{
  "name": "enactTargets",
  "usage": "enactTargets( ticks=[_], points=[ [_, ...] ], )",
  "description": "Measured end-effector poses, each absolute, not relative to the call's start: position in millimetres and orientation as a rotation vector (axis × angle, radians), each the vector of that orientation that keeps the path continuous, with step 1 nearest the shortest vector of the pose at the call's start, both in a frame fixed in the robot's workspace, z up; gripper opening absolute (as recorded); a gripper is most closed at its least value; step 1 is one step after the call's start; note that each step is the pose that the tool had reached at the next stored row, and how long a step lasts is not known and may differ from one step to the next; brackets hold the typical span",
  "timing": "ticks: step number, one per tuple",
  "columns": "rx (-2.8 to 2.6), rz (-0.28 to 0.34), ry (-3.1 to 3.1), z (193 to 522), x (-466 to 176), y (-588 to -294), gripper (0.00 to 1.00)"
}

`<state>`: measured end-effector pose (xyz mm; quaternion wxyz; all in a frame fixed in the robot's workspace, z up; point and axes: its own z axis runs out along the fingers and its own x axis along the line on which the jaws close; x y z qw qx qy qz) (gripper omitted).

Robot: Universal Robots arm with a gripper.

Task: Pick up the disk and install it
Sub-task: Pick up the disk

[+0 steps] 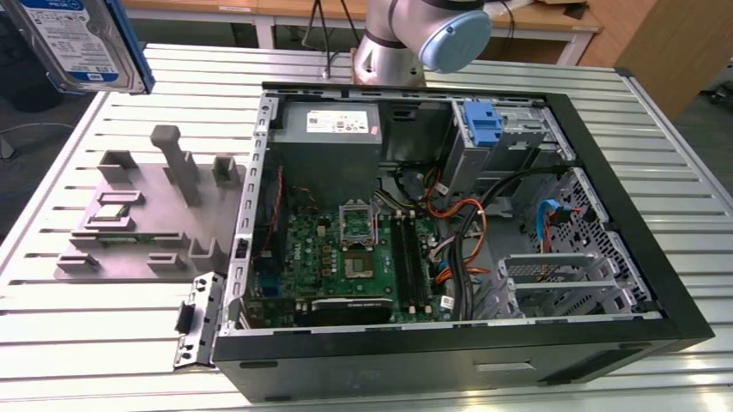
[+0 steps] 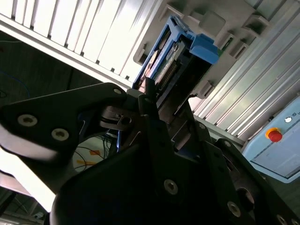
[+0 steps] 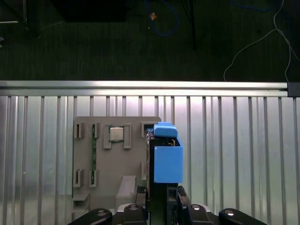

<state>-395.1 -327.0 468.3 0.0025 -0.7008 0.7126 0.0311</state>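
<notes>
The disk (image 1: 81,43) is being held in the air, pinched edge-on between the jaws of the gripper (image 3: 161,194), above the grey tray (image 1: 132,257) and well apart from the open case (image 1: 458,343). The pick-up is being judged as done, while installation in the case is not yet being shown.

A ribbed metal table (image 1: 81,343) is carrying an open computer case (image 1: 458,365), lying on its side toward the exterior view's right. A grey parts holder (image 1: 137,249) is sitting flat just beside it, toward the exterior view's left.
</notes>
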Motion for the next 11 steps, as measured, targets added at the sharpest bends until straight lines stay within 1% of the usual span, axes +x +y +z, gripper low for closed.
enactTargets(
  ticks=[11],
  points=[
    [-2.198, 0.097, 2.235, 472.0, -395.2, -327.0, 0.35]
  ],
)
